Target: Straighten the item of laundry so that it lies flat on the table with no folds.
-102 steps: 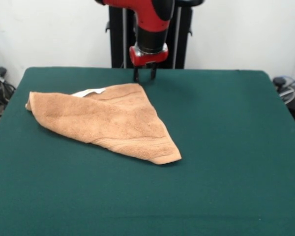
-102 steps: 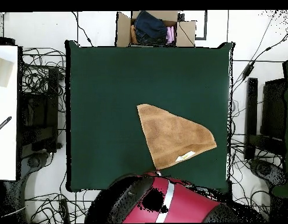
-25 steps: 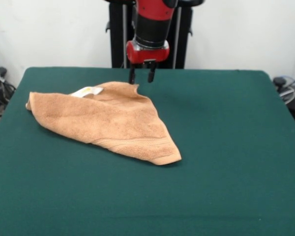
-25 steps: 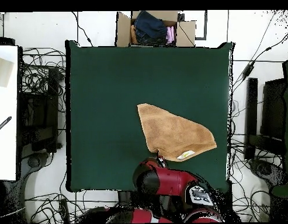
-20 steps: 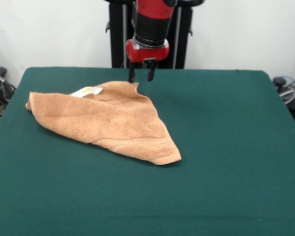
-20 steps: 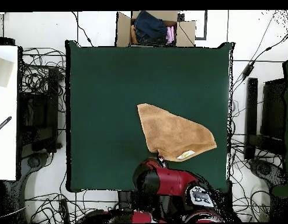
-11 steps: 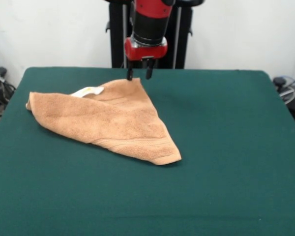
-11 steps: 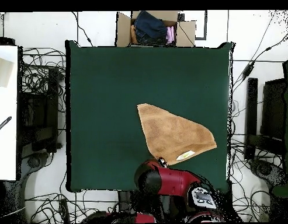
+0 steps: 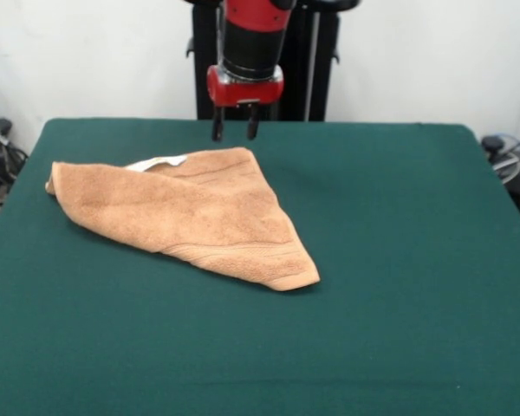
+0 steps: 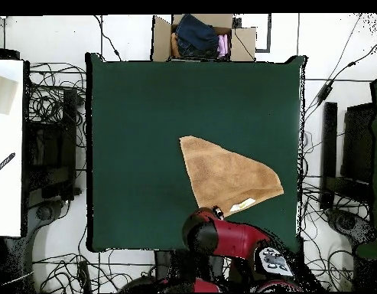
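Observation:
The light orange-tan towel (image 9: 191,212) lies on the dark green table (image 9: 399,260) folded into a rough triangle, with one point toward the front and its small white label (image 9: 160,162) at the far edge. It also shows in the overhead view (image 10: 229,176), with the label (image 10: 242,205) near the robot. My gripper (image 9: 232,132) hangs open and empty just above the towel's far corner, apart from the cloth. In the overhead view only its tip (image 10: 217,210) shows at the towel's edge, the rest hidden by the arm.
A cardboard box (image 10: 199,37) with clothes stands beyond the table's far edge in the overhead view. Cables and equipment lie around the table on the floor. The robot's black pedestal (image 9: 308,65) stands behind the table's far edge.
The gripper has moved up and to the left in the front view. The towel's far corner, raised before, now lies flat, and the label has turned lower.

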{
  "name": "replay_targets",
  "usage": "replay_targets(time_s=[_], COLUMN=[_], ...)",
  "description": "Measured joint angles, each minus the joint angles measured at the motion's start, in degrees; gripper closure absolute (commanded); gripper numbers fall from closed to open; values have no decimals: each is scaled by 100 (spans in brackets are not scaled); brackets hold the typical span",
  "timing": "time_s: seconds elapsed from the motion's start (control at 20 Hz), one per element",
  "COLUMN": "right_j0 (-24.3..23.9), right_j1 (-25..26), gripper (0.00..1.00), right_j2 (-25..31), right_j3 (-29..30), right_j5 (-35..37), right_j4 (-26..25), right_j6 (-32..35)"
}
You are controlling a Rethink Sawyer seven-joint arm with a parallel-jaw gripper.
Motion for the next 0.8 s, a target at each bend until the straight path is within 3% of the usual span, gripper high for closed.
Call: replay_targets(time_s=[0.35,0.8], right_j0=[135,978], right_j1=[1,107], gripper=[0,0], right_j2=[-67,-370], right_j3=[-35,-33], right_j5=[0,-4], right_j4=[-22,-21], right_j6=[0,0])
